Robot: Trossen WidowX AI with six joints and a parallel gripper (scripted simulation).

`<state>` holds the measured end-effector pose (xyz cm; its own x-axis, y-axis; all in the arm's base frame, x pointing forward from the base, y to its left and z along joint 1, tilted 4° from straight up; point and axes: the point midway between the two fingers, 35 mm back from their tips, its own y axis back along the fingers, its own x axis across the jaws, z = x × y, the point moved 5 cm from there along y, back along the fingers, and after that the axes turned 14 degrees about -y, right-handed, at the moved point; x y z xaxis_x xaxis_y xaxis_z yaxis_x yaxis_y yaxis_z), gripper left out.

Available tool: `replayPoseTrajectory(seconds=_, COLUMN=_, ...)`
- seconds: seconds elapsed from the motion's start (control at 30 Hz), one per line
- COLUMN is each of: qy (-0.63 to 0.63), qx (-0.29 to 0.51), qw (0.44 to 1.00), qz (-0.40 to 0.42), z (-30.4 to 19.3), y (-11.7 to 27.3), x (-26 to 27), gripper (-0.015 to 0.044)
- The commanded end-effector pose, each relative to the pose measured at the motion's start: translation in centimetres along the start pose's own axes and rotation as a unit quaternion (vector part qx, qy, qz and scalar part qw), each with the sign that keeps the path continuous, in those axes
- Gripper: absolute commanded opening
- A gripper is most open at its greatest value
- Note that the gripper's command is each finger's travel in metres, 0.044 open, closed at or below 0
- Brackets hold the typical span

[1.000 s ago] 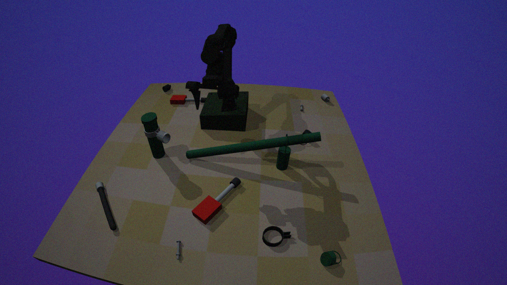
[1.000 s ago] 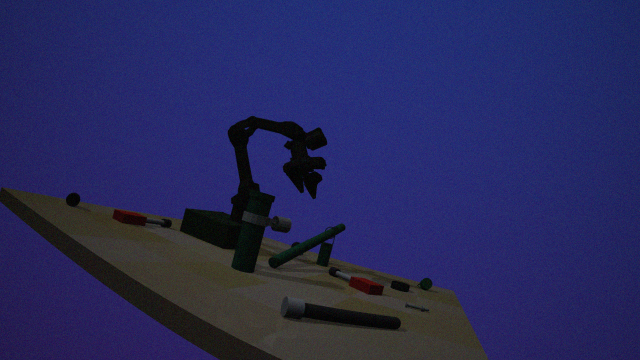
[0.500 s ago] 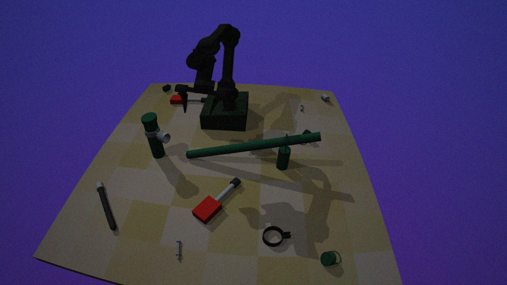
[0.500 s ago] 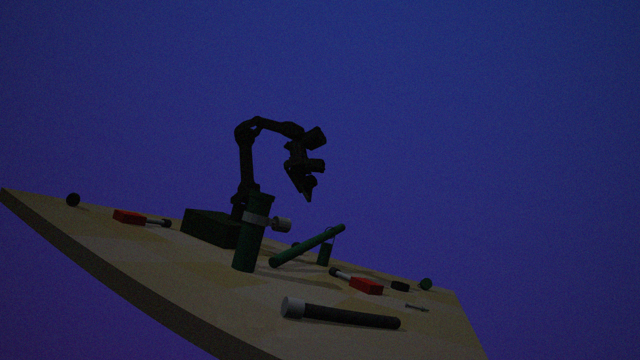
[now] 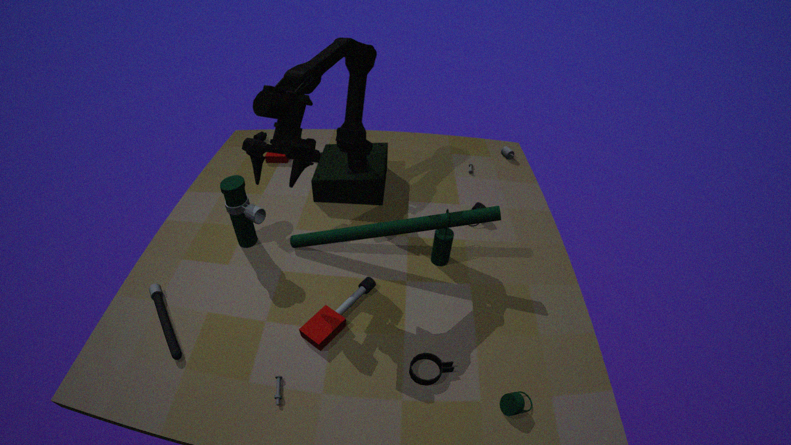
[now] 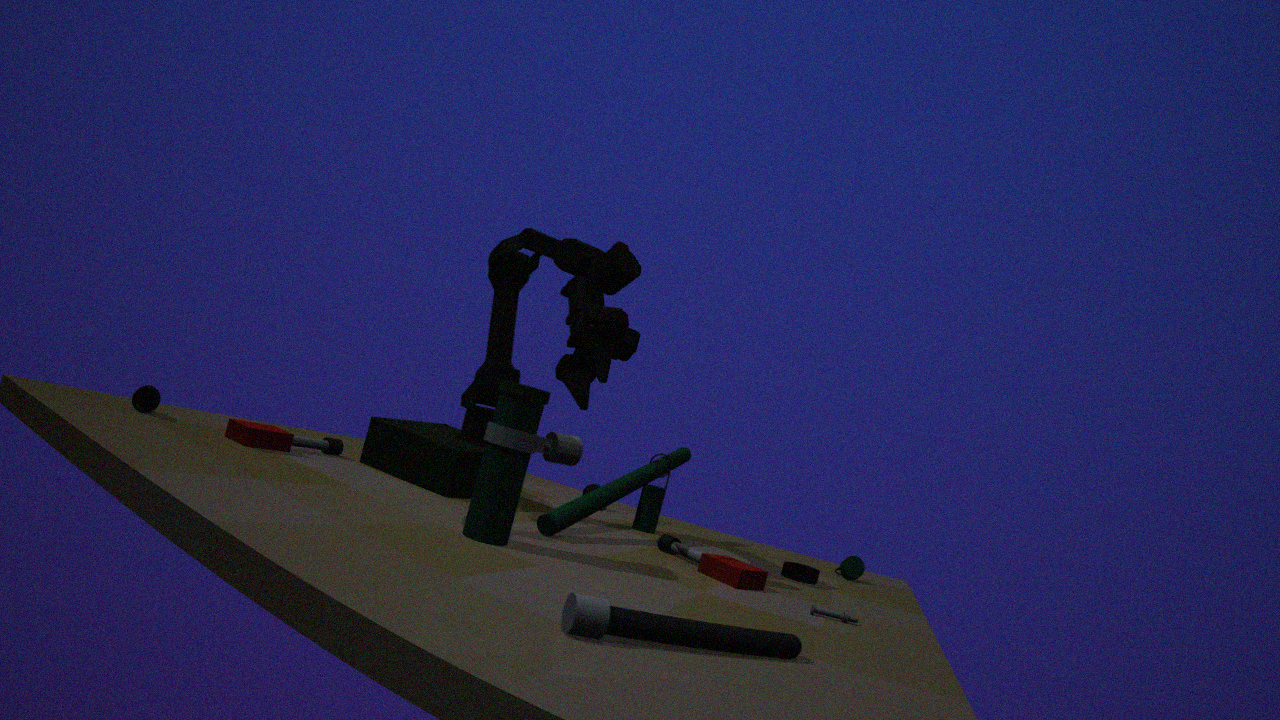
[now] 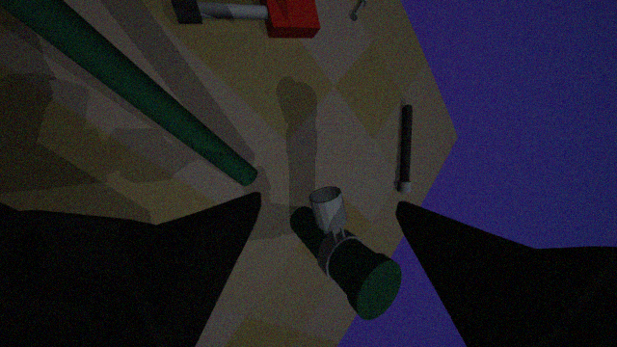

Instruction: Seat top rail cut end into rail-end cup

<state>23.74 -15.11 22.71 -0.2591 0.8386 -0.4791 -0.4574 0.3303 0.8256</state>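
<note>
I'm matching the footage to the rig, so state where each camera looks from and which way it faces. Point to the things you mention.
Top: high, opposite the robot, facing down toward its arm, open gripper (image 5: 274,185) (image 6: 595,394) (image 7: 329,203) and base.
Exterior: low, beyond the table's post side, facing across; whole arm shows.
Wrist: on the arm, facing down past both fingers.
Top and exterior share the whole arm.

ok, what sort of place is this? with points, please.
Likely a fence-fitting practice bench: a green rail (image 5: 376,227) (image 6: 590,503) (image 7: 145,98), a capped post (image 5: 243,229) (image 6: 496,497) (image 7: 354,262) with a brace band, and a red-headed mallet (image 5: 322,326) (image 6: 732,571) (image 7: 293,16).
</note>
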Motion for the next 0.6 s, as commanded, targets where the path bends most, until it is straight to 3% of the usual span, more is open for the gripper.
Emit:
replayPoseTrajectory(seconds=0.0, qy=0.17, qx=0.015, qw=0.985, qz=-0.014, z=-2.3, y=-1.5, x=-3.5, gripper=0.044)
replayPoseTrajectory(seconds=0.37, qy=0.17, qx=0.015, qw=0.985, qz=-0.014, z=-2.4, y=-1.7, x=-3.4, gripper=0.044)
replayPoseTrajectory(seconds=0.57, qy=0.17, qx=0.015, qw=0.985, qz=-0.014, z=-3.6, y=-5.3, x=-1.8, gripper=0.044)
